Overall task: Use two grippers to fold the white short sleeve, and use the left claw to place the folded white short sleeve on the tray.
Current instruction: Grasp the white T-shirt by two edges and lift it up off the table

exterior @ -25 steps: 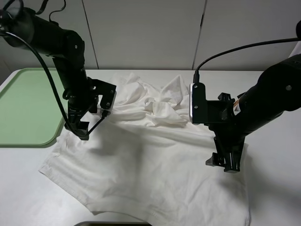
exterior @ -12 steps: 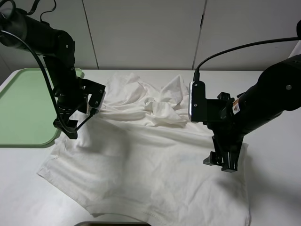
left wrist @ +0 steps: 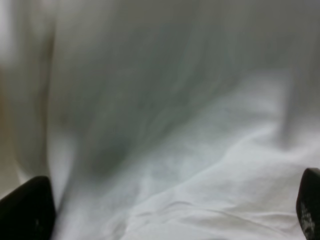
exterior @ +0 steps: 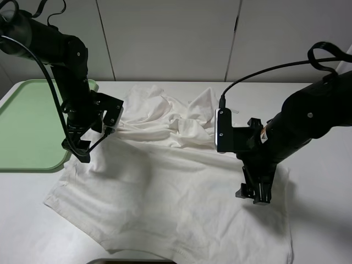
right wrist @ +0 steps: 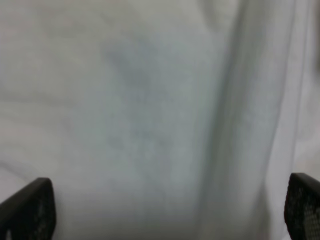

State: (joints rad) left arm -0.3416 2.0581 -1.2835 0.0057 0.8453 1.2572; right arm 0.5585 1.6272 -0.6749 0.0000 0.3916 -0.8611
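The white short sleeve (exterior: 165, 187) lies spread on the table, its upper part bunched in folds near the back. My left gripper (exterior: 77, 151) points down at the shirt's left edge, beside the tray. In the left wrist view its fingertips (left wrist: 25, 210) stand wide apart with white cloth (left wrist: 175, 150) between them. My right gripper (exterior: 256, 192) points down onto the shirt's right side. In the right wrist view its fingertips (right wrist: 25, 207) also stand wide apart over flat white cloth (right wrist: 150, 125). Neither holds the cloth.
A light green tray (exterior: 27, 121) lies at the table's left edge, next to the left arm. A white wall with panel seams runs behind the table. A dark object (exterior: 129, 262) shows at the front edge.
The left arm moved left to the shirt's left edge, then stayed. The right arm shifted left and a little forward over the shirt's right side.
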